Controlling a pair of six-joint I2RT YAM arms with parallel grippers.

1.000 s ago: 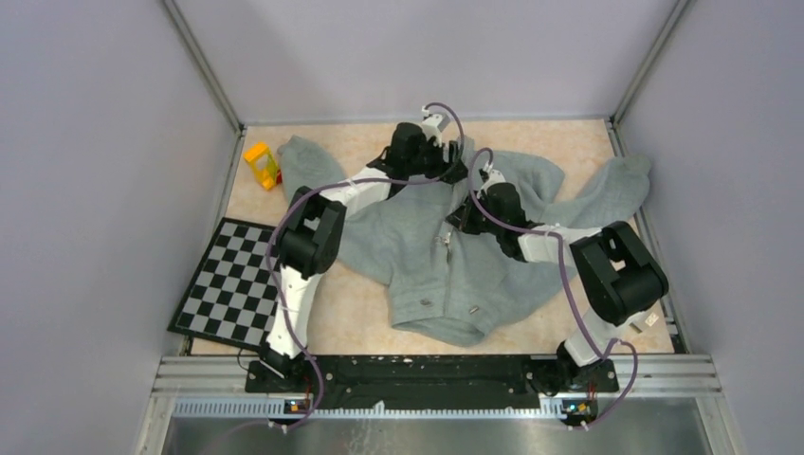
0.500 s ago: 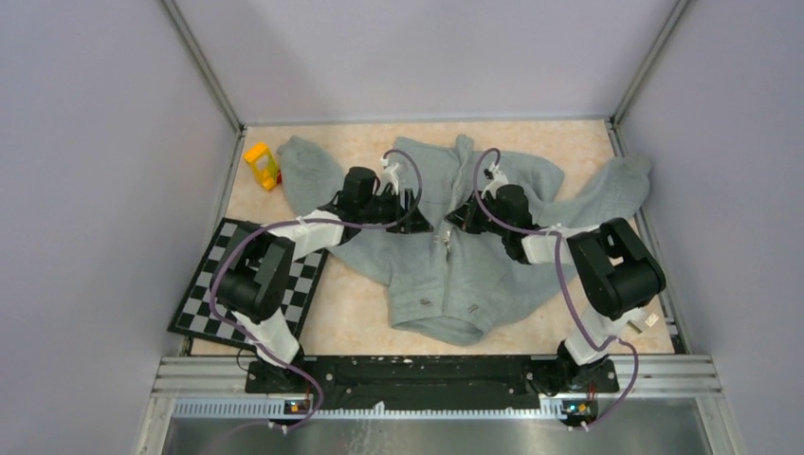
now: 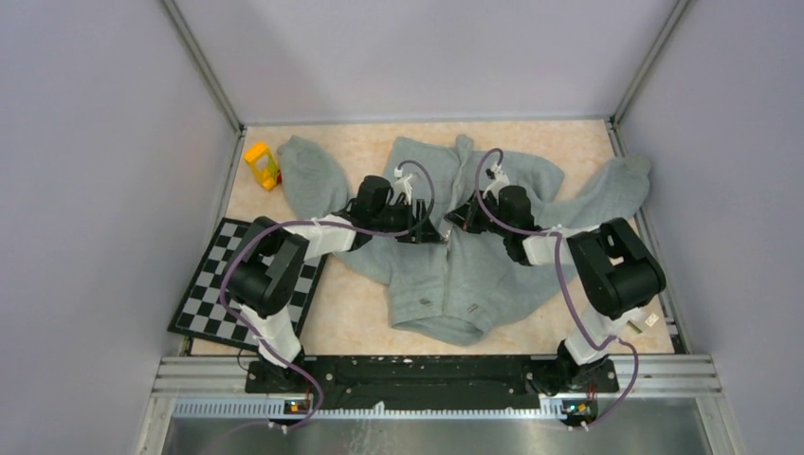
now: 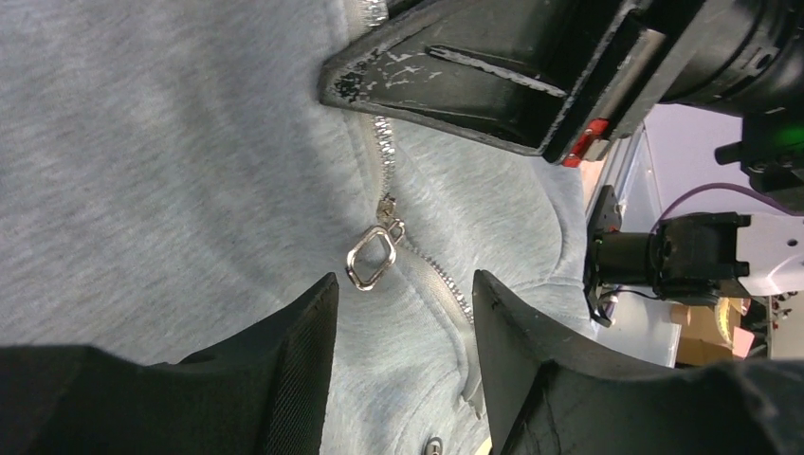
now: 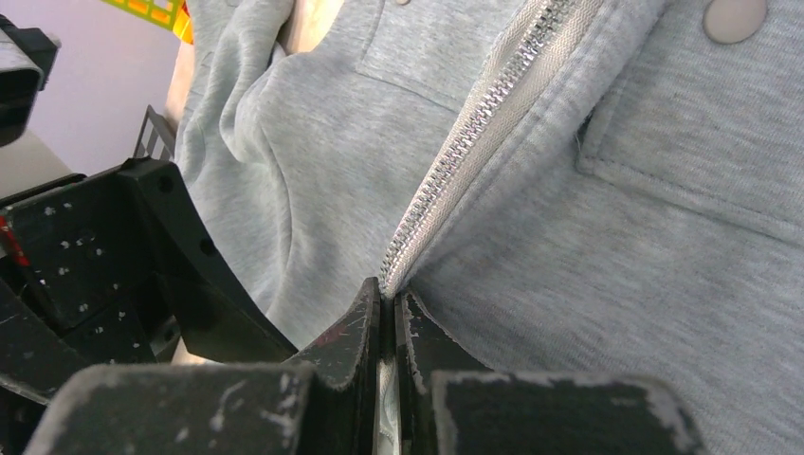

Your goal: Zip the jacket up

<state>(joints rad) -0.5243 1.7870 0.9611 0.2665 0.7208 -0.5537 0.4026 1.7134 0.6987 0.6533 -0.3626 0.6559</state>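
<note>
The grey fleece jacket (image 3: 493, 275) lies spread on the table, its zipper closed in the lower part and open above. My left gripper (image 3: 431, 230) is open and low over the jacket's chest. In the left wrist view its open jaws (image 4: 403, 284) stand on either side of the fabric just below the metal zipper pull (image 4: 372, 261), not touching it. My right gripper (image 3: 457, 216) is shut on the zipper tape (image 5: 474, 123) at the jacket's front edge, pinching it between its fingertips (image 5: 389, 296), just above the pull and close to the left gripper.
A yellow toy (image 3: 261, 163) stands at the back left by the jacket's sleeve. A black-and-white checkerboard (image 3: 228, 294) lies at the left under the left arm. Walls enclose the table on three sides.
My left arm has drawn back from the hem at the far side and come down to the middle of the jacket beside the zipper pull. The right gripper has stayed put.
</note>
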